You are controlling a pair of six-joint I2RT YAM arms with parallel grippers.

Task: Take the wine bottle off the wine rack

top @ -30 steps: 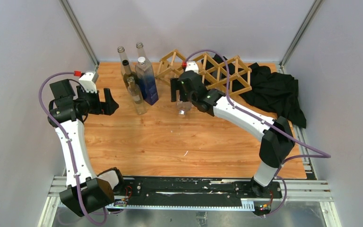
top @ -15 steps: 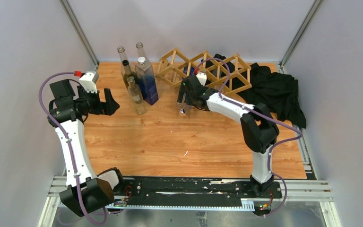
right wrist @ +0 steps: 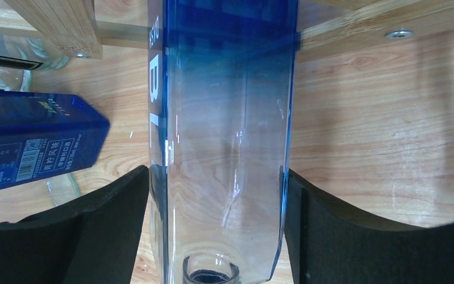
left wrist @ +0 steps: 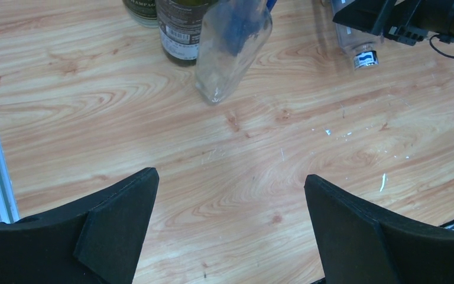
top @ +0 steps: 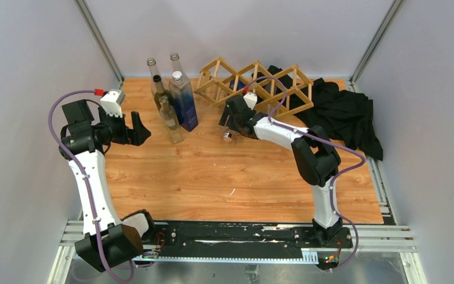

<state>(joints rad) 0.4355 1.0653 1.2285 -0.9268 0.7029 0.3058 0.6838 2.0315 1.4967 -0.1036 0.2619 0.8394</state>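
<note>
Right arm (top: 284, 135) hides most of wine bottle (top: 228, 136).

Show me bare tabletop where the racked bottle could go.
Free: the broad table middle in front of the standing bottles; also the near right corner in front of the black cloth. Crowded: the back edge around the wine rack and wine bottle.

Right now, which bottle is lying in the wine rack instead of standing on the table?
The blue-tinted clear bottle inside the right gripper: it lies in the wine rack; the other bottles stand upright.
</note>
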